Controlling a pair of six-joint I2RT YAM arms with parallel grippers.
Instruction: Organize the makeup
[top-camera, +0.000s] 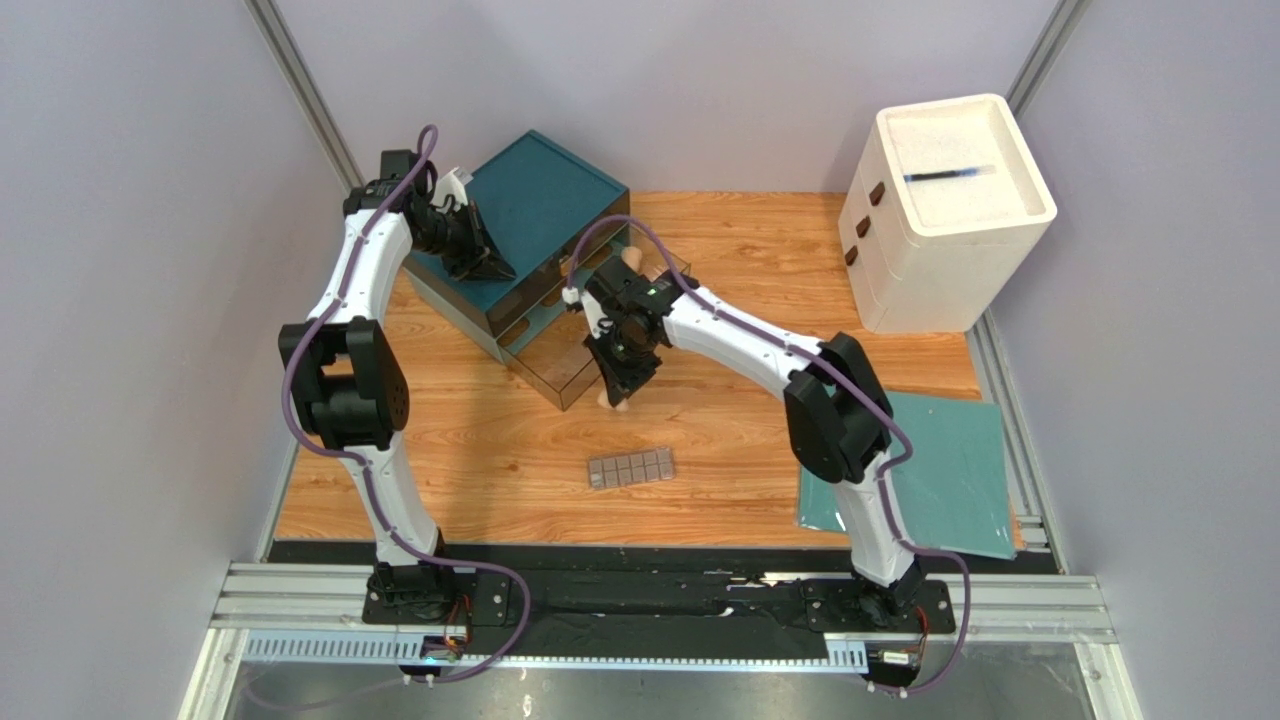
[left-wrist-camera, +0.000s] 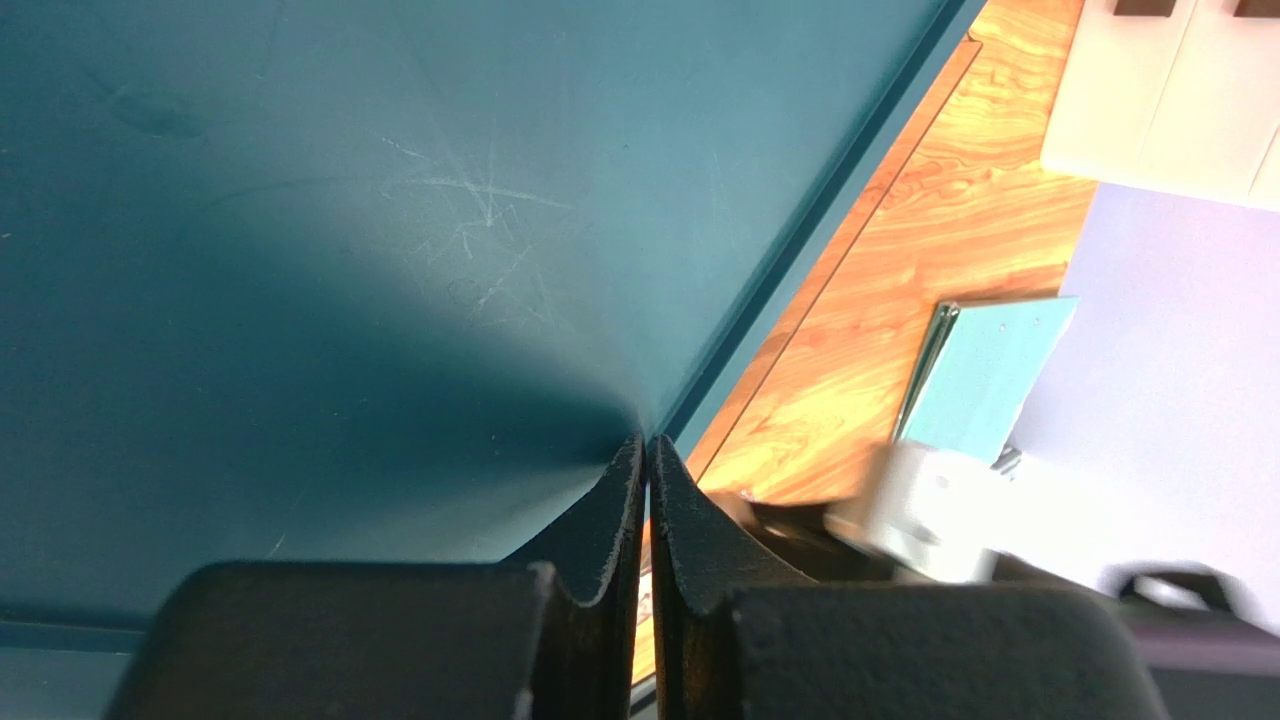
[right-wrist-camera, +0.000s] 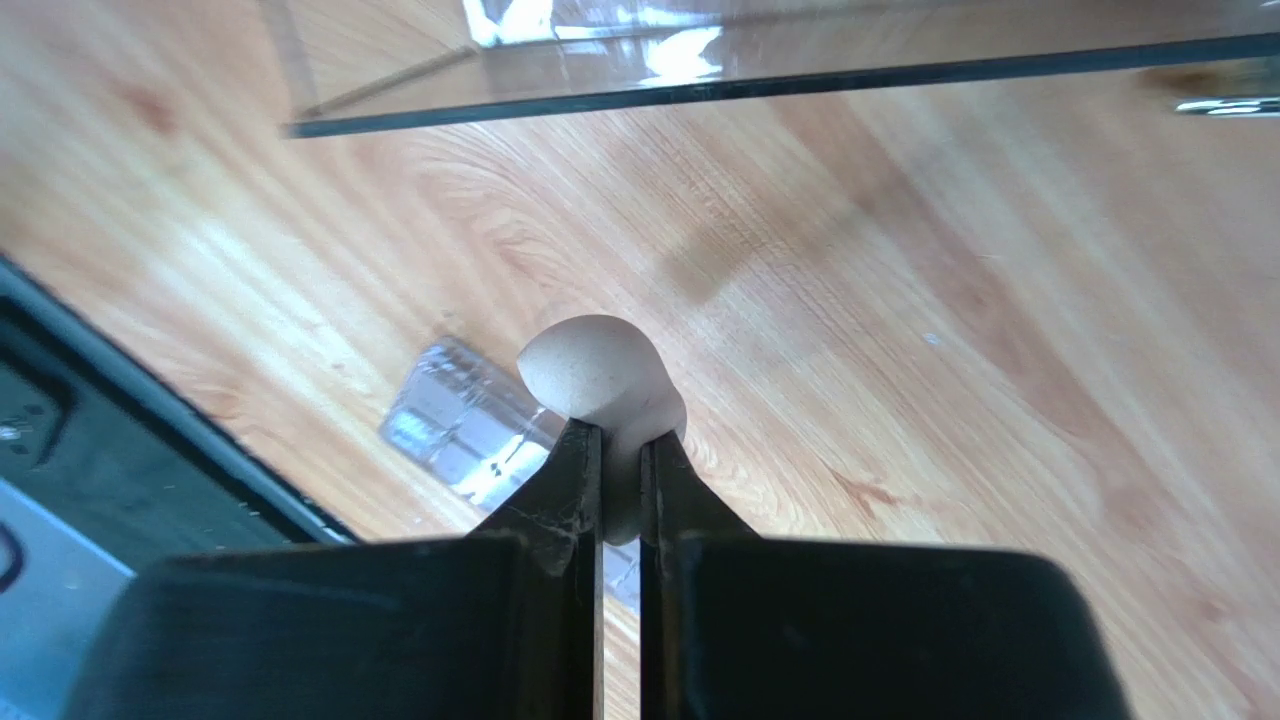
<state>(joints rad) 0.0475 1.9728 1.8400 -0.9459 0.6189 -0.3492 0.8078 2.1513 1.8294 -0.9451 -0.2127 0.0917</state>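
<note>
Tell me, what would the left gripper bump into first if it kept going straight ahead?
The teal drawer box. The left gripper, shut, points right at its flat top near the edge, and seems nearly touching it, though depth is hard to judge.

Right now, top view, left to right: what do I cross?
Left tool → palette → teal mat. Skipped: right tool gripping a beige object overlaps the palette; white drawer unit overlaps the mat.

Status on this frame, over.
Left tool shut, at teal box top. Right tool shut on beige object, above table. Palette loose on table. No obstruction seen.
</note>
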